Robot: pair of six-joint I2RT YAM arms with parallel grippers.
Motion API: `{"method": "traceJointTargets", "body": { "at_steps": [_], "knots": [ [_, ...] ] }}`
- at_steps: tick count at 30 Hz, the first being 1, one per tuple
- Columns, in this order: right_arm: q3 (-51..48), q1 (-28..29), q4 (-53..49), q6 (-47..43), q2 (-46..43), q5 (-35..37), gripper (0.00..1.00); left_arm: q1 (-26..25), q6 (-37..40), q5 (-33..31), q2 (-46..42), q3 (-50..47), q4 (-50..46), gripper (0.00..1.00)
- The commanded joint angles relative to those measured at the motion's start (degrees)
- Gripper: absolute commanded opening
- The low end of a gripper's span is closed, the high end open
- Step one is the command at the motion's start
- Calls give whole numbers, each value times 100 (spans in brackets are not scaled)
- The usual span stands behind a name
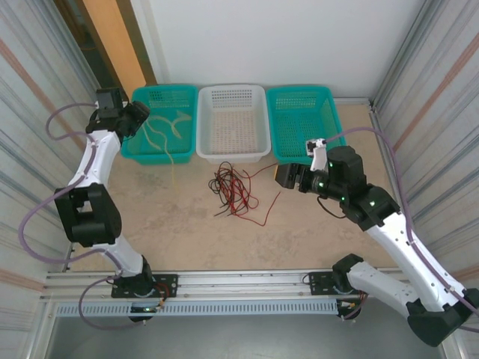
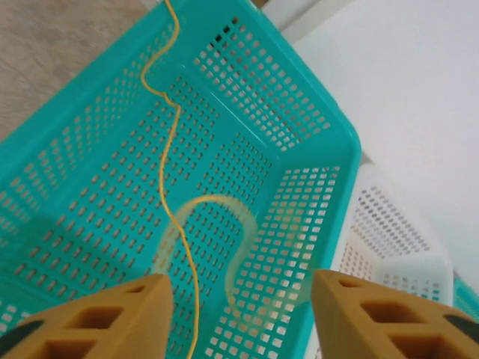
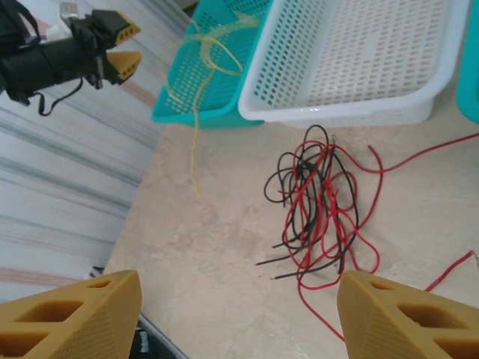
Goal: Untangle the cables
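A tangle of red and black cables (image 1: pixel 233 191) (image 3: pixel 322 206) lies on the table in front of the white basket (image 1: pixel 232 123). Pale yellow cables (image 1: pixel 166 127) (image 2: pixel 177 142) lie in the left teal basket (image 1: pixel 138 149) (image 2: pixel 314 105), one strand hanging over its front rim onto the table (image 3: pixel 194 142). My left gripper (image 1: pixel 141 114) (image 2: pixel 239 318) hovers open above that basket, holding nothing; one yellow strand runs between its fingers without being pinched. My right gripper (image 1: pixel 288 176) (image 3: pixel 239 314) stands open over the table right of the tangle, nothing between its fingers.
A second teal basket (image 1: pixel 303 120) stands at the back right, beside the white one (image 3: pixel 352 60). Corrugated metal walls (image 1: pixel 30 112) close in both sides. Lilac hoses (image 1: pixel 374 134) loop off the arms. Bare table (image 1: pixel 187 232) lies near the front rail.
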Motion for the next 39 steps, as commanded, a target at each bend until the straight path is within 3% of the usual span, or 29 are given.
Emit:
{"method": "traceJointTargets", "body": {
  "at_steps": [1,6,14,19,24,33,39],
  "knots": [
    [-3,233,-312,-57,304,638,67,4,-36,357,-172,-212,505,62],
    [-67,538,-390,27,1228,1105,64,0,263,209,-796,-392,162,61],
    [217,770,63,-71,3168,1000,59,-237,769,-103,-2758,-1342,-904,59],
    [719,940,347,-113,4057,737,52,-1098,1029,-1,-3812,-2361,-1349,57],
    [1092,1208,214,-79,4585,960,49,-1838,1068,-611,-3944,-2969,-2171,57],
    [938,1270,243,165,4641,988,52,-1888,859,-354,-3988,-3406,-2151,53],
    [1609,1300,-208,1,5351,1135,47,-2525,744,-385,-4178,-3318,-1910,53]
  ]
}}
